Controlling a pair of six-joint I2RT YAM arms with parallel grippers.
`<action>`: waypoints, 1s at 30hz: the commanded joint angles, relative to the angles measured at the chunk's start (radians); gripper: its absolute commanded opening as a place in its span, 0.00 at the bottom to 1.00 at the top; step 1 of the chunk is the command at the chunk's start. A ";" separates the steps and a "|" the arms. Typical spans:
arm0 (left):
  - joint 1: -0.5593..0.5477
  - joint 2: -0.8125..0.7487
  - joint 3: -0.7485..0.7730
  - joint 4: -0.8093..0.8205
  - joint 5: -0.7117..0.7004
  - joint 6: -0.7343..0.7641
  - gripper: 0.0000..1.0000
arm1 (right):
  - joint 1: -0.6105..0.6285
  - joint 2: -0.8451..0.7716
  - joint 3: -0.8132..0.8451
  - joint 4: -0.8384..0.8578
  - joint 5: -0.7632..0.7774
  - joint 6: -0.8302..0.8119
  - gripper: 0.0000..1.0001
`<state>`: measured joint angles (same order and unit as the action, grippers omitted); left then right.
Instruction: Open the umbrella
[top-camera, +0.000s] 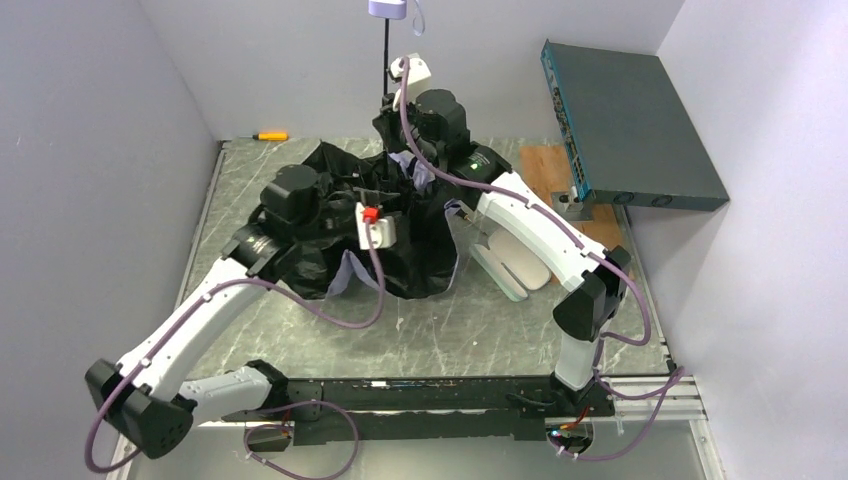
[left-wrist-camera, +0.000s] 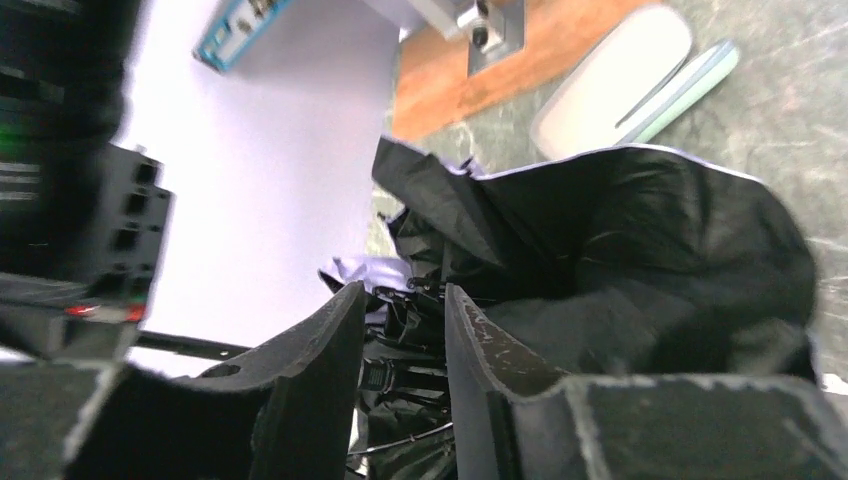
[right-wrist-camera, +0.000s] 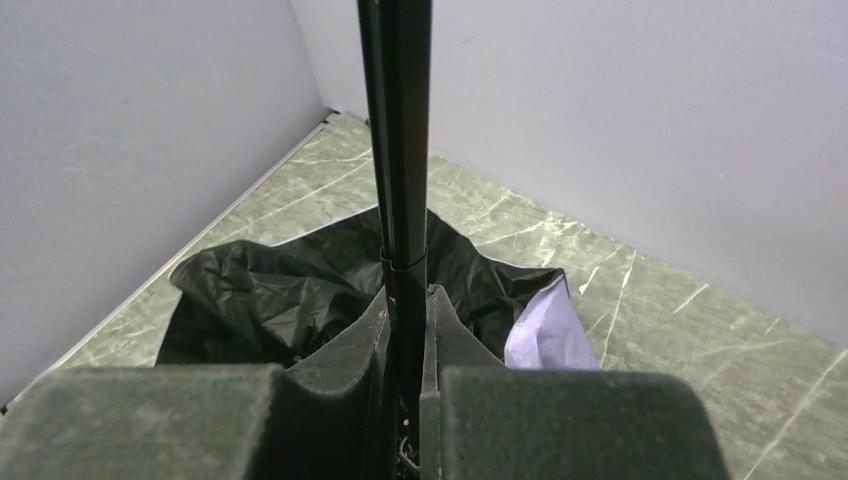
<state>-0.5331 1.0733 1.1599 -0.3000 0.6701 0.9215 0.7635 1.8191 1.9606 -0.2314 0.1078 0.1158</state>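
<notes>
The umbrella (top-camera: 330, 225) lies crumpled in the middle of the table, black lining up, with a lavender patch (right-wrist-camera: 545, 335) showing. Its thin black shaft (right-wrist-camera: 397, 120) stands up to the lavender handle (top-camera: 387, 8) at the top of the overhead view. My right gripper (right-wrist-camera: 408, 295) is shut on the shaft just above the fabric, and it also shows in the overhead view (top-camera: 388, 108). My left gripper (left-wrist-camera: 402, 290) is pushed into the canopy (left-wrist-camera: 640, 250). Its narrow-set jaws are closing in front of the black runner and ribs at the shaft's base. It also shows in the overhead view (top-camera: 400, 195).
A mint-green oval case (top-camera: 515, 270) lies right of the umbrella, under the right arm. A wooden board (top-camera: 545, 165) and a raised blue-grey box (top-camera: 630, 125) stand at the back right. A yellow screwdriver (top-camera: 270, 135) lies at the back left. Walls close in on three sides.
</notes>
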 joint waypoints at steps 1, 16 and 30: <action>-0.058 0.072 -0.026 0.096 -0.260 0.011 0.38 | 0.027 -0.077 0.034 0.118 0.119 0.028 0.00; -0.111 0.264 -0.181 0.360 -0.500 0.144 0.40 | 0.074 -0.097 0.056 0.109 0.107 0.087 0.00; -0.227 0.351 -0.168 -0.019 -0.108 0.158 0.84 | 0.057 -0.055 0.135 0.195 0.128 -0.005 0.00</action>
<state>-0.7143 1.4158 1.0084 -0.1429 0.4149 1.1110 0.8322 1.8011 1.9751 -0.3164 0.2035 0.1413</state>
